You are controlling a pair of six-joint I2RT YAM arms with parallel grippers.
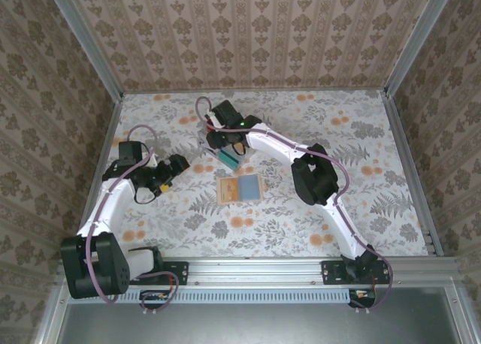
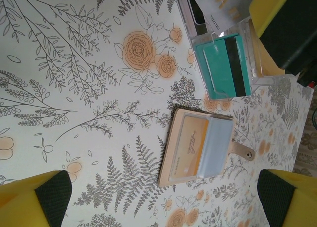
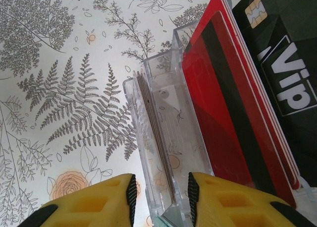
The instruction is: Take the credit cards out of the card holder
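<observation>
- My right claw (image 3: 161,192) hangs over the front tier of the clear stand (image 3: 163,88), its yellow fingers (image 3: 94,204) one on each side of that tier's slot.
- The jaws are drawn in to a narrow gap. A thin edge-on card (image 3: 156,133) stands in the slot between them (its face is hidden from me), and I cannot tell whether the pads are pressing on it or on the plastic.
- Just behind that slot I see a red-and-black card (image 3: 223,108) upright in the next tier, and behind it a black card (image 3: 285,73) lettered "Vip".
- A teal card (image 2: 223,68) with a dark stripe leans in the stand on the side facing the left arm.
- My left claw (image 2: 163,190) is spread wide with nothing in it and sits above the flowered table (image 2: 74,88).
- The card holder (image 2: 170,152) lies open and flat on the table, just beside the stand on the side nearer the arm bases and apart from both claws.
- An orange-yellow card (image 2: 188,147) sits in one half of it, and the blue-grey pocket (image 2: 217,147) covers the other half.
</observation>
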